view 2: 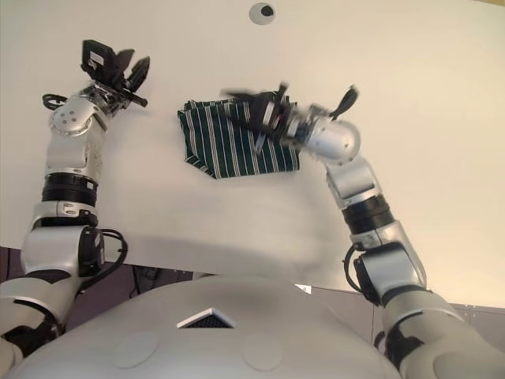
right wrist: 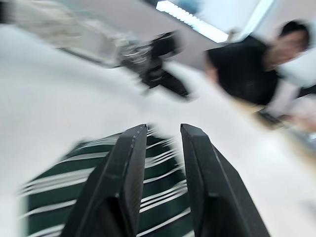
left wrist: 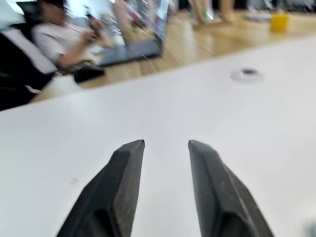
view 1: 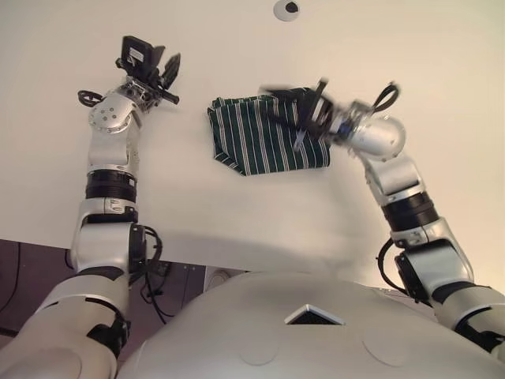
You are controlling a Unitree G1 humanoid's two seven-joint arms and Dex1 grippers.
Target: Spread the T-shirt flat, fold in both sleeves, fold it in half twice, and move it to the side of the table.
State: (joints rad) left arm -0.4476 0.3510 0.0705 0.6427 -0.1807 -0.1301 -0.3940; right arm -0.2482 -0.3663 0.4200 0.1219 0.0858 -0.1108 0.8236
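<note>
The T-shirt (view 1: 264, 140), dark green with thin white stripes, lies folded into a small rectangle on the white table (view 1: 237, 209), near the middle. My right gripper (view 1: 286, 98) hovers over the shirt's far right part; in the right wrist view its fingers (right wrist: 123, 173) stand apart above the striped cloth (right wrist: 59, 197) with nothing between them. My left gripper (view 1: 166, 63) is raised above the bare table to the left of the shirt, apart from it, open and empty, as the left wrist view confirms (left wrist: 166, 144).
A round cable grommet (view 1: 286, 9) sits in the tabletop beyond the shirt. The table's front edge (view 1: 237, 257) runs close to my body. Bare tabletop lies left, right and in front of the shirt. A laptop (left wrist: 133, 49) stands on a desk beyond the table.
</note>
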